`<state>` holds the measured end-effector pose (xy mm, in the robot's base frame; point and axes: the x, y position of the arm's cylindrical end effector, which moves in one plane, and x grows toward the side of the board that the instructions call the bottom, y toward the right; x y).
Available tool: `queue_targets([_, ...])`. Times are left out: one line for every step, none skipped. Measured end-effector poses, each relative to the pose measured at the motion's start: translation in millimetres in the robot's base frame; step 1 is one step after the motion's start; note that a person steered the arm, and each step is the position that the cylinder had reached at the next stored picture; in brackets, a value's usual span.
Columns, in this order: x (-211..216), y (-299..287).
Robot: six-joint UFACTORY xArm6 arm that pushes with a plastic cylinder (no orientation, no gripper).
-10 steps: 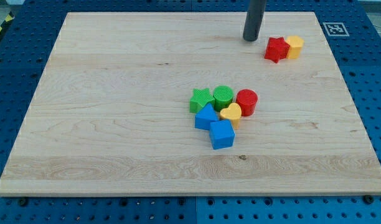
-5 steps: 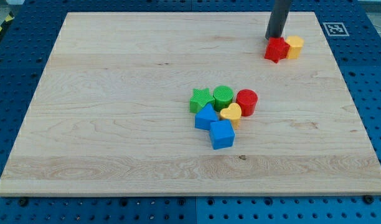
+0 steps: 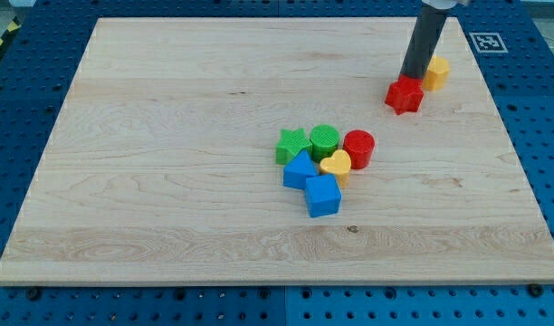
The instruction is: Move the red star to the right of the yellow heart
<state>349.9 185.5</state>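
Observation:
The red star (image 3: pixel 404 96) lies on the wooden board (image 3: pixel 168 154) at the view's upper right. My tip (image 3: pixel 412 79) touches its upper edge, between it and a yellow block (image 3: pixel 436 71) just up and right. The yellow heart (image 3: pixel 336 165) sits in a cluster at the board's middle, well down and left of the red star. A red cylinder (image 3: pixel 358 148) touches the heart's upper right side.
The cluster also holds a green star (image 3: pixel 292 145), a green cylinder (image 3: pixel 324 139), a blue triangular block (image 3: pixel 300 169) and a blue cube (image 3: pixel 322 196). A fiducial marker (image 3: pixel 486 42) sits at the board's top right corner.
My tip moved right and then down, reaching the red star's top edge. The star slid a little down, away from the yellow block.

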Motion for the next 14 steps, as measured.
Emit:
queue_targets([15, 0])
queue_targets([19, 0])
queue_targets([19, 0])
queue_targets([29, 0])
queue_targets([38, 0])
queue_targets([38, 0])
queue_targets([53, 0])
queue_targets([71, 0])
queue_targets([87, 0])
queue_targets([78, -3])
queue_targets([47, -21])
queue_targets([53, -24])
queue_targets([77, -24])
queue_targets([85, -24])
